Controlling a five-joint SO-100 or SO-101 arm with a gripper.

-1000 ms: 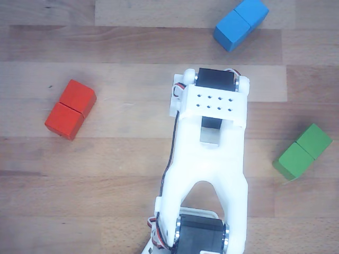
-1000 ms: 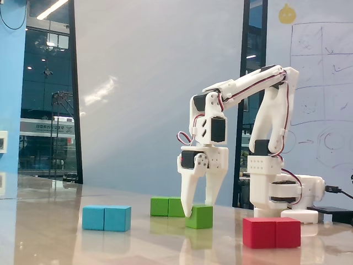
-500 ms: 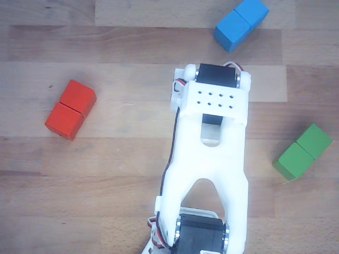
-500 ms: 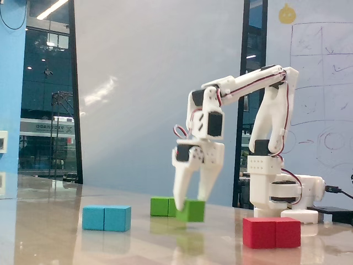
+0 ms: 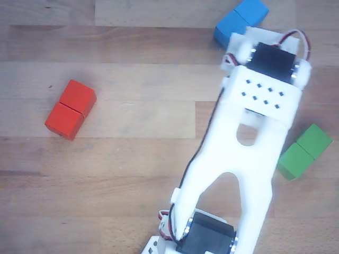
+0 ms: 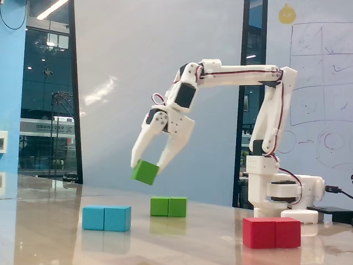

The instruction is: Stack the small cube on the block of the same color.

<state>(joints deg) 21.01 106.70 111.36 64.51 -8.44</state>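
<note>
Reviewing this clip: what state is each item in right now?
small green cube: held in the air, tilted.
gripper: shut on the cube.
green block: on the table, nothing on it.
blue block: on the table.
red block: on the table.

Matt green small cube, glossy white plastic pincer, smooth wood-grain table w/ slight sheen.

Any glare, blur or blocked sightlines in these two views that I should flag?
Fixed view: sharp; glossy table mirrors the blue block and red block; window reflections behind. Other view: evenly lit, arm hides the pincer and small cube.
</note>
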